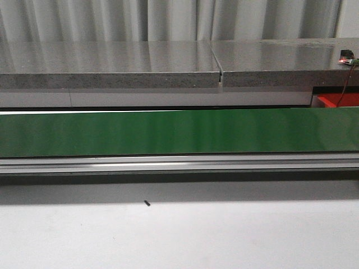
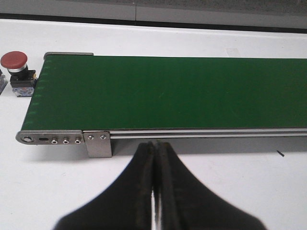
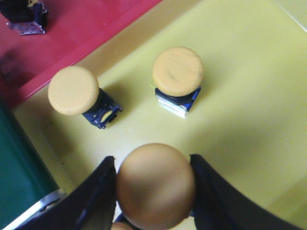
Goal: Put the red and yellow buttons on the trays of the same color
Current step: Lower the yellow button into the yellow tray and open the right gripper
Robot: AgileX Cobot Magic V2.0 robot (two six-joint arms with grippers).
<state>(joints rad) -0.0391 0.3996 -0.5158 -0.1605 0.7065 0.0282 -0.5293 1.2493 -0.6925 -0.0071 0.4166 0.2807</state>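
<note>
By the belt's point(image 2: 168, 91) end on the counter point(image 2: 53, 187), the left claw point(image 2: 154, 191) hangs pressed together, a red button point(image 2: 14, 67) nearby. The right claw point(image 3: 153, 191) pinches a yellow button point(image 3: 156, 184) over the yellow tray point(image 3: 240, 96); lower it clear of the two yellow buttons point(image 3: 177, 72) there, then release.

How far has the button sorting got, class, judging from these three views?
Done: two yellow buttons stand on the yellow tray. In hand: the right gripper holds a third yellow button over that tray. Left: a red button stands beside the end of the green belt; the left gripper is shut, empty.
</note>
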